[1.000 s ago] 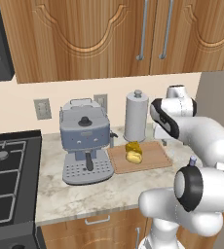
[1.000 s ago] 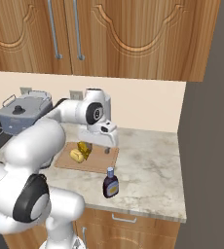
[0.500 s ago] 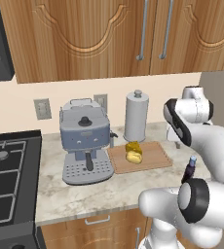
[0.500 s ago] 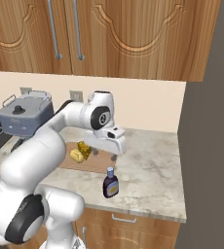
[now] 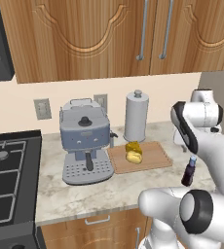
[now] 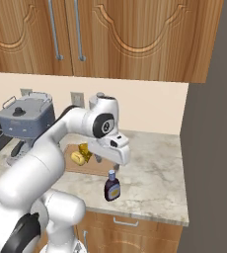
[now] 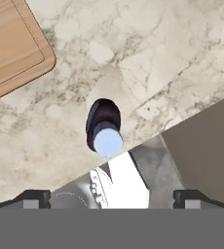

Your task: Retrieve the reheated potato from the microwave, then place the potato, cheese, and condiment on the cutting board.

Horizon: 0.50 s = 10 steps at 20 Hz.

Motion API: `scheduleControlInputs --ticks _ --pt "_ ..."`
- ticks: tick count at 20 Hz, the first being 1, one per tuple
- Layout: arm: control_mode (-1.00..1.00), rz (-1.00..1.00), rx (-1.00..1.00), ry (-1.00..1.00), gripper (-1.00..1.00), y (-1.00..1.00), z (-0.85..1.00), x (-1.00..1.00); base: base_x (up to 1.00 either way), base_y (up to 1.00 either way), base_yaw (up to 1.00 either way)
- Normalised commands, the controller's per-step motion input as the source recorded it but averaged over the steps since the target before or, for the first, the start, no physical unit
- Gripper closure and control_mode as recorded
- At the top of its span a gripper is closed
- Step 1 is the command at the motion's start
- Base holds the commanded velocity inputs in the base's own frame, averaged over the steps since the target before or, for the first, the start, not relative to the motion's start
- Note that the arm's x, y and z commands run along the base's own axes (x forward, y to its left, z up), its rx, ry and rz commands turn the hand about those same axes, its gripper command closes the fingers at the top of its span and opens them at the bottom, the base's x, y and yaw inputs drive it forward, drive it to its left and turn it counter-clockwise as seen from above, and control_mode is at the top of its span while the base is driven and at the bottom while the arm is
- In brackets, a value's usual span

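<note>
Hand view: looks straight down on the condiment bottle, a dark body with a pale blue cap, standing upright on bare marble countertop close to the counter's front edge
Claw: the gripper is released, its fingertips spread wide at either side of the view with nothing between them
Key relation: the bottle lies directly below the claw and nearly centred between the fingers, a little toward one side; its long axis is vertical and runs along the claw's line of approach, so a straight descent looks right
Condiment bottle: in the right base view it stands near the counter's front edge, off the cutting board, just beyond the board's front right corner; in the left base view it sits right of the board
Board corner: one rounded corner shows near the bottle, apart from it
Potato: the potato already rests on the board's left part
Cheese: the cheese touches the potato on the side toward the back wall
Neighbours: coffee machine at the board's left edge, paper towel roll behind it
Step, as I judge: two items placed, condiment remaining; lower, close, carry toward the board
Risk: a tall narrow bottle may tip if one finger meets it first
</note>
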Motion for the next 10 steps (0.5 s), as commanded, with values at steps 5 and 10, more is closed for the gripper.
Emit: scheduleControlInputs --ticks 5,10 --pt "-1.0 -0.04 0.0 -0.08 -1.0 -0.03 -0.12 -0.01 0.0 0.0 0.0" --pt "-1.0 -0.01 0.0 -0.14 -1.0 0.0 -0.12 0.01 0.0 0.0 0.0"
